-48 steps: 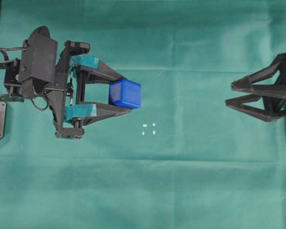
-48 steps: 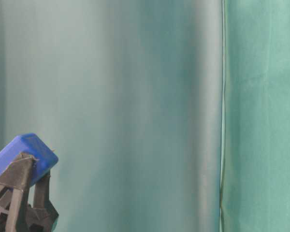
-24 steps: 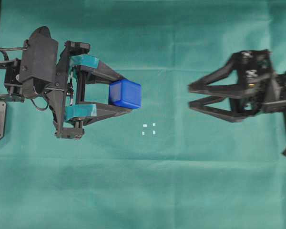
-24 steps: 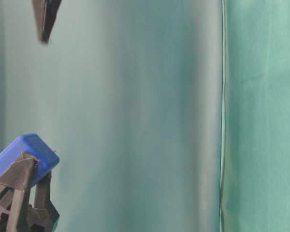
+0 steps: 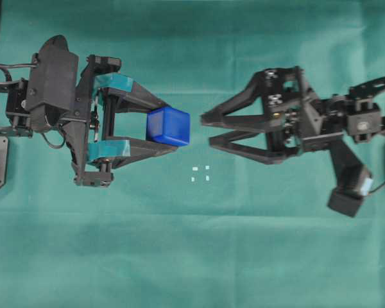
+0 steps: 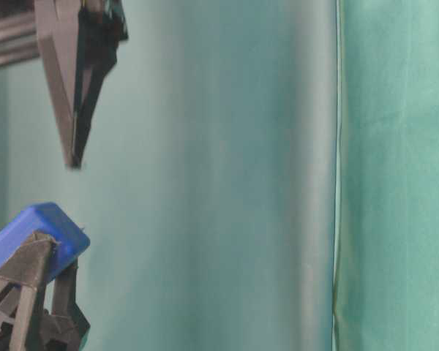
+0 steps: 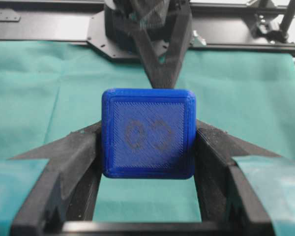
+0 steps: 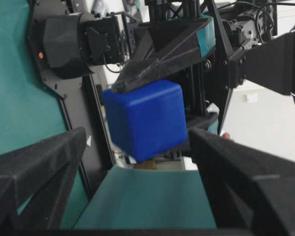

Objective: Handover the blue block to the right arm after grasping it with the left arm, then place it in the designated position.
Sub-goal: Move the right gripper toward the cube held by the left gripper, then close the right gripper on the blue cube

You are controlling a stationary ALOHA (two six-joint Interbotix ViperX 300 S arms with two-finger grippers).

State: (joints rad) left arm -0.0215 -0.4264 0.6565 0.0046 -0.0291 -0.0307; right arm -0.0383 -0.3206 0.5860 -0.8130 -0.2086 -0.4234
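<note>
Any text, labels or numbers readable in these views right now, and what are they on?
No readable text in any view.
Blue block: two faint dark round marks on the face toward the left wrist camera, too faint to read as characters.
Right gripper: small white specks on the body behind it, too small to read.

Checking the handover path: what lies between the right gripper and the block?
Nothing: in the overhead view only bare green cloth shows between the right gripper and the block.

Creased green cloth [image 5: 199, 256]; black frame rails [image 7: 49, 24]
</note>
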